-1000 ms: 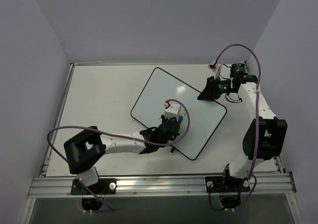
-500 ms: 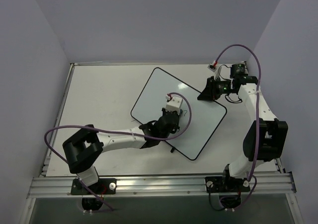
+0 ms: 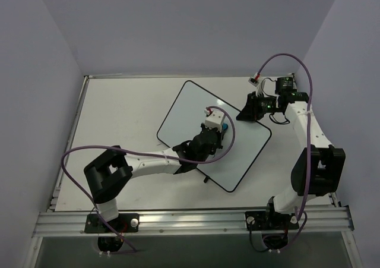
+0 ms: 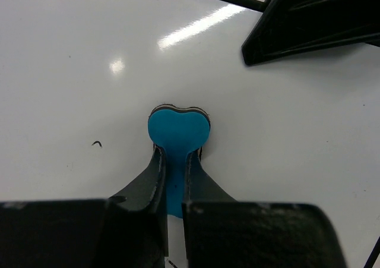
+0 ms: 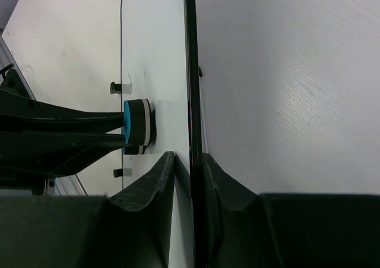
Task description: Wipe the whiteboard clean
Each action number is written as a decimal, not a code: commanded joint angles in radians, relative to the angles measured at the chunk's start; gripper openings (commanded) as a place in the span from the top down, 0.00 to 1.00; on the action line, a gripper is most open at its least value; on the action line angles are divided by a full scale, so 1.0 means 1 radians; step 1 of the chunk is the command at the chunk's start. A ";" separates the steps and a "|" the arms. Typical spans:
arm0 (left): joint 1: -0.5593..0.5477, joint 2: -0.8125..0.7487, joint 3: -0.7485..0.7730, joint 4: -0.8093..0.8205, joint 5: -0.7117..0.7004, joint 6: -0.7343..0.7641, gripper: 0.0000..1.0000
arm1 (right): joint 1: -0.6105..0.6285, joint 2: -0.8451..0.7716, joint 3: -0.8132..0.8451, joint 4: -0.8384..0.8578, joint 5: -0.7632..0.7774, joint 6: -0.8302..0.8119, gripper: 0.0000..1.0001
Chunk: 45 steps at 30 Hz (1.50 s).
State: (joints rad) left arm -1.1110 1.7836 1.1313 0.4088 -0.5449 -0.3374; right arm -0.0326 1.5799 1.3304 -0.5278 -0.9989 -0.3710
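Blue eraser [image 4: 178, 128], pinched in the left claw [image 4: 175, 156], presses on the whiteboard [image 3: 189, 109], which is held up at a slant over the table [image 3: 119, 119]. The right claw [image 5: 189, 158] is clamped on the board's black rim at its far-right edge.

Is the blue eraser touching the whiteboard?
Touching. The right wrist view shows the eraser from the side, its dark bottom pad flat against the whiteboard with no gap between them.
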 commanded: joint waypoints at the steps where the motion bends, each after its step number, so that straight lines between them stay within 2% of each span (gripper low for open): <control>1: -0.018 0.020 -0.050 0.042 -0.010 -0.043 0.98 | 0.008 -0.046 0.009 0.017 0.031 -0.026 1.00; 5: 0.005 -0.021 -0.174 0.039 -0.096 -0.107 0.98 | 0.016 -0.047 0.016 0.009 0.031 -0.032 1.00; 8: 0.052 -0.038 -0.205 -0.016 -0.142 -0.190 0.98 | 0.022 -0.050 0.024 0.003 0.031 -0.037 1.00; 10: 0.097 -0.047 -0.217 -0.036 -0.133 -0.209 0.98 | 0.026 -0.052 0.027 0.000 0.031 -0.037 1.00; 13: 0.106 -0.052 -0.202 -0.007 -0.095 -0.171 0.98 | 0.026 -0.049 0.029 -0.009 0.036 -0.045 1.00; 17: 0.053 -0.009 -0.131 0.019 -0.050 -0.098 0.98 | 0.051 -0.057 0.035 -0.017 0.046 -0.048 1.00; 23: -0.073 0.082 0.005 0.001 -0.036 -0.066 0.98 | 0.056 -0.064 0.044 -0.021 0.052 -0.045 1.00; 32: -0.124 0.099 -0.031 -0.001 -0.039 -0.132 0.98 | 0.062 -0.064 0.043 -0.021 0.060 -0.052 1.00; 35: -0.089 0.079 -0.059 -0.047 -0.075 -0.175 0.98 | 0.063 -0.067 0.043 -0.023 0.060 -0.055 1.00; 45: 0.181 -0.058 -0.264 -0.117 -0.059 -0.302 0.98 | 0.072 -0.075 0.050 -0.034 0.069 -0.062 1.00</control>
State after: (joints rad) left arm -1.0325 1.6920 0.9344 0.4671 -0.5930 -0.5945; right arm 0.0013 1.5620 1.3403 -0.5285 -0.9508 -0.3935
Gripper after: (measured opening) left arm 0.110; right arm 0.179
